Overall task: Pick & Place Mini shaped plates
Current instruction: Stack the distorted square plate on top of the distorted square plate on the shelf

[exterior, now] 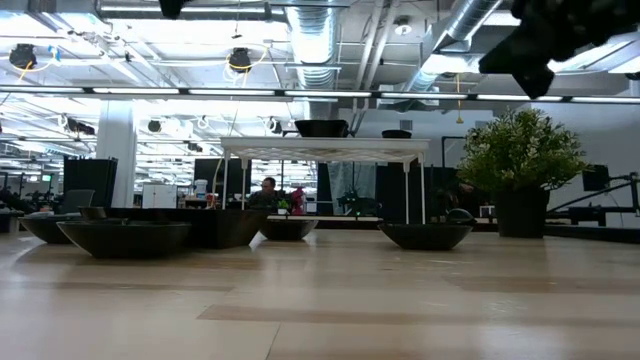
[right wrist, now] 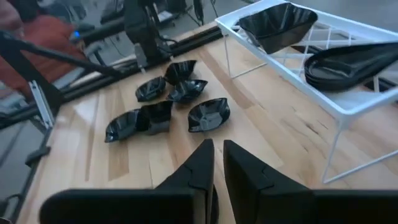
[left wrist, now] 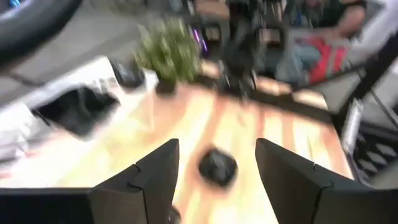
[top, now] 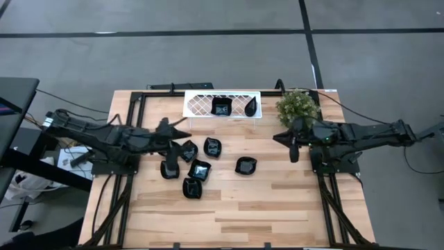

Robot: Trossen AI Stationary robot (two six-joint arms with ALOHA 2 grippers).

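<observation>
Several mini shaped plates, glossy black, lie loose mid-table (top: 200, 169), (right wrist: 209, 115); one more (top: 245, 165) lies apart toward the right. A squarish plate (top: 221, 107) and a teardrop plate (top: 252, 107) rest on the white lattice tray (top: 198, 104) at the far edge. My left gripper (top: 182, 132) hovers open above the loose plates' far-left side, and its wrist view shows the lone plate (left wrist: 217, 167) farther off between its fingers. My right gripper (top: 281, 137) hangs beside the plant, fingers (right wrist: 205, 165) together with only a thin slit, nothing between them.
A green potted plant (top: 298, 105) stands at the far right, just behind my right gripper. The tray stands on thin wire legs (right wrist: 336, 149). Black frame rails (top: 125, 173) run along both table sides. Bare wood lies toward the near edge (top: 236, 222). People show beyond the table.
</observation>
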